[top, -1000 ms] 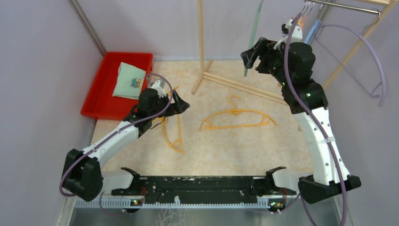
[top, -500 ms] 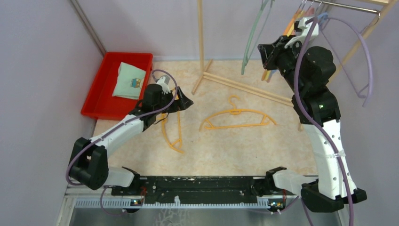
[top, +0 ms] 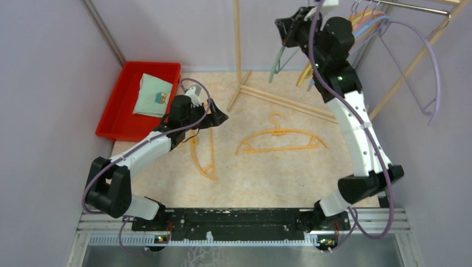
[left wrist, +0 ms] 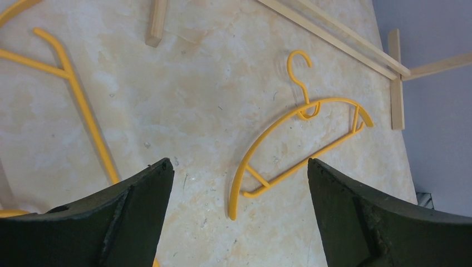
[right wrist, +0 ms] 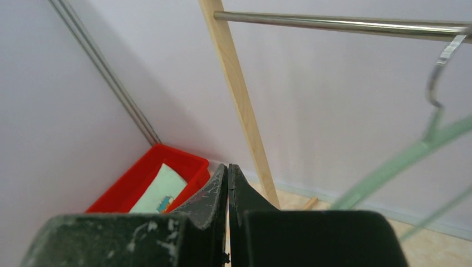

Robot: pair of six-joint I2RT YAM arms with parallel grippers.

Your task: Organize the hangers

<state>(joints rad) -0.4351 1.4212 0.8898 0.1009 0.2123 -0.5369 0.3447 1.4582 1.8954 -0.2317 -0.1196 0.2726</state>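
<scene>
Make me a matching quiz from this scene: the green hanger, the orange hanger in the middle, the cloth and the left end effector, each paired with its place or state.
Things:
1. green hanger
2. orange hanger
3. cloth
4. left end effector

Places or states:
A. in the red bin
B. open
C. hung on the rod
D. flat on the table

Pairs: 1-C, 2-D, 3-A, 4-B

White links, blk joints, purple cables, blk claws.
</scene>
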